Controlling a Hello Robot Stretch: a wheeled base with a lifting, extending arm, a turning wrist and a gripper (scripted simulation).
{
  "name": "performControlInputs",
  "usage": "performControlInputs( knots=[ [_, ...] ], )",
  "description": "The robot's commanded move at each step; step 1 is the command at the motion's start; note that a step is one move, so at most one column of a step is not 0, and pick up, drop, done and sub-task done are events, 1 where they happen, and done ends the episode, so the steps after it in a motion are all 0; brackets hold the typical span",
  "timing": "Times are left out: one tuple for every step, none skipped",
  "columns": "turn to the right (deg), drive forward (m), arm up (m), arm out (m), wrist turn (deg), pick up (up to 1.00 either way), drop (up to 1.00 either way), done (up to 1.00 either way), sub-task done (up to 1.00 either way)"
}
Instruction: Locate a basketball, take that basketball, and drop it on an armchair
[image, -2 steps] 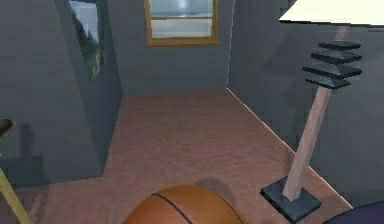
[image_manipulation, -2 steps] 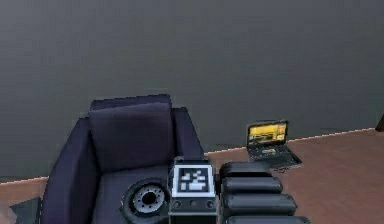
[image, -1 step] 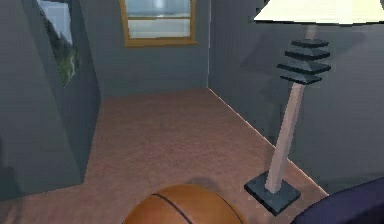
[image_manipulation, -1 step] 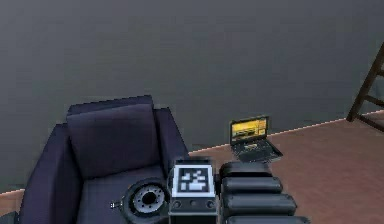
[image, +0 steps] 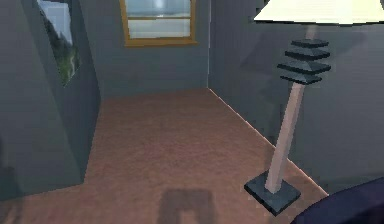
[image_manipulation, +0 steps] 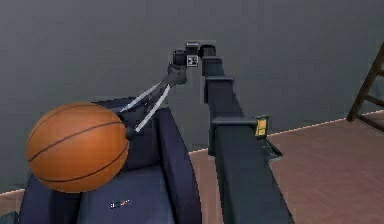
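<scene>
Arm side view puts the two thin fingers (image_manipulation: 148, 100) slanting down from the end of the arm (image_manipulation: 235, 140) to the top right of the basketball (image_manipulation: 78, 147). Their tips meet the ball's edge. I cannot tell from the pictures how the fingers are set. Nor can I tell whether they carry the ball, because it overlaps the armchair (image_manipulation: 165, 180) and may be hanging just over it or already resting on it.

The orange ball sits at the armchair's near left side, in front of the backrest and over the dark blue seat and armrest. Just above the armchair, one small black-and-white marker square caps the arm. A plain grey wall (image_manipulation: 90, 40) stands behind the armchair, and reddish floor (image_manipulation: 340, 170) spreads to its right. Well off to that side is a leaning wooden frame (image_manipulation: 368, 85).

In the forward view, a dark blue shape (image: 350, 205) in the bottom right corner is likely the same armchair. A floor lamp (image: 288, 120) stands just beside it, and a window (image: 158, 20) lies well beyond.

By my judgement, finding and taking the ball are done and it has been brought to the armchair. What is left is letting it go so it settles on the seat.
</scene>
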Motion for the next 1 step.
performControlInputs(
  knots=[
    [0.0,0.0,0.0,0.0,39.0,0.0,0.0,0.0,0.0]
  ],
)
